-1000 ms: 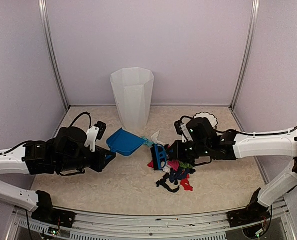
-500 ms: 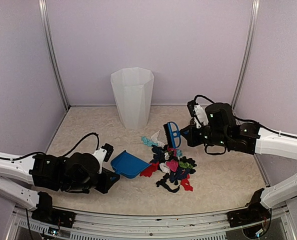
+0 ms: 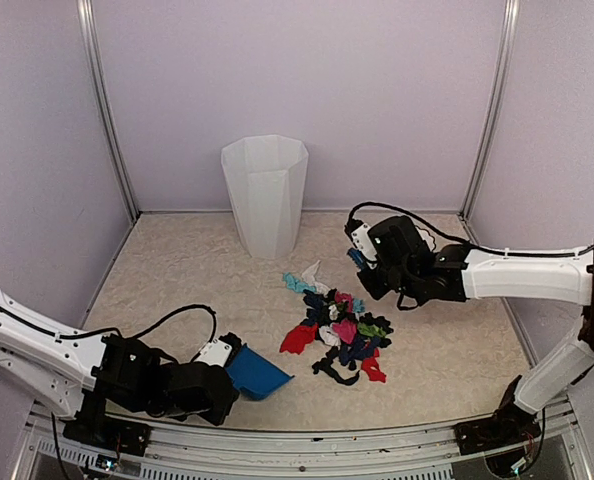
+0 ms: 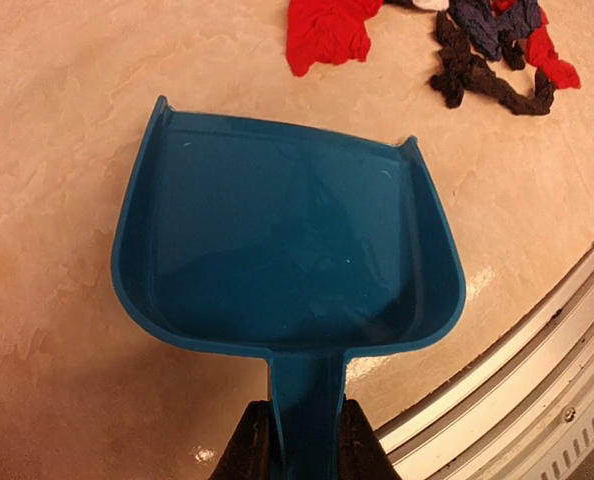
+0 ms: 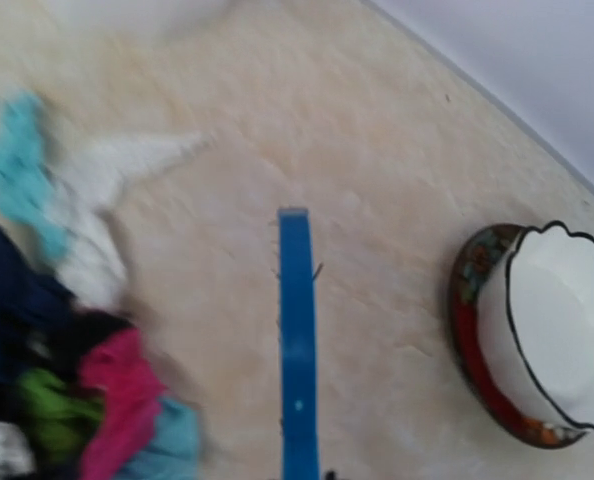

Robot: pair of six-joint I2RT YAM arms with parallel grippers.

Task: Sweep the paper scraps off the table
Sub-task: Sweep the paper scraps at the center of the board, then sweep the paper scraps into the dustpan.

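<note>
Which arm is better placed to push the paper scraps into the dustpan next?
Right. The right pincer grips the brush just beyond the paper scraps, at their far right. The left pincer holds the dustpan near the table front edge, mouth facing the pile, apart from it.

A tall white faceted bin (image 3: pixel 264 195) stands upright at the back, close to the pale lilac wall (image 3: pixel 377 90). Near the front, a blue dustpan (image 4: pixel 287 250) sits empty, its mouth facing away. At right, a white scalloped bowl (image 5: pixel 562 340) on a patterned dish lies apart from a blue brush (image 5: pixel 297 370), seen edge-on.
</note>
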